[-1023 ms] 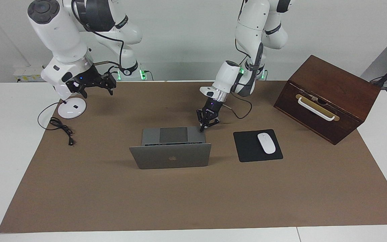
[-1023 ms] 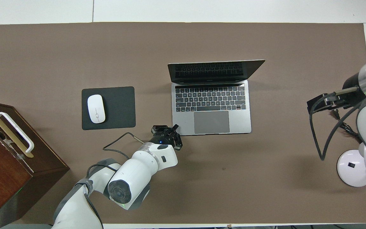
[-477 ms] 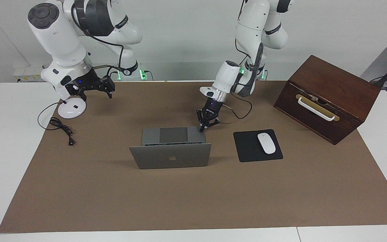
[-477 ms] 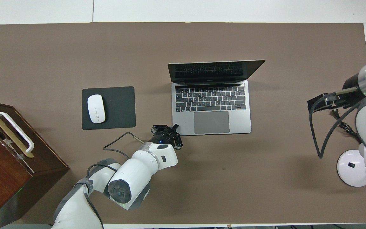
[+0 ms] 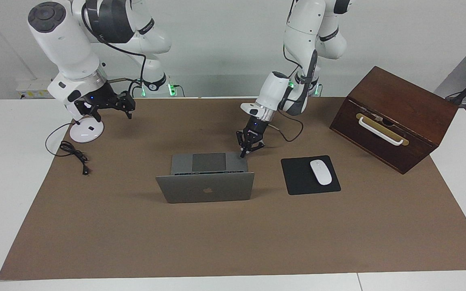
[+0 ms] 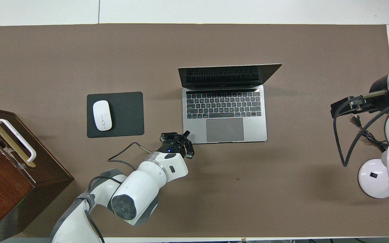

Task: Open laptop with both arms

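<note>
Left pincer [image 5: 244,152] tilted down at laptop [image 5: 208,178] deck corner.

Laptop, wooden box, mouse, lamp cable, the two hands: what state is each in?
laptop: lid open, upright.
wooden box: closed, tilted.
mouse: on black mouse pad.
lamp cable: unplugged.
left hand: at laptop's corner.
right hand: raised near lamp base.

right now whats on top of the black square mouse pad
A white oval mouse lies on the black square mouse pad, toward the wooden box's end. The rest of the pad is bare; whatever is under the mouse is covered.
</note>
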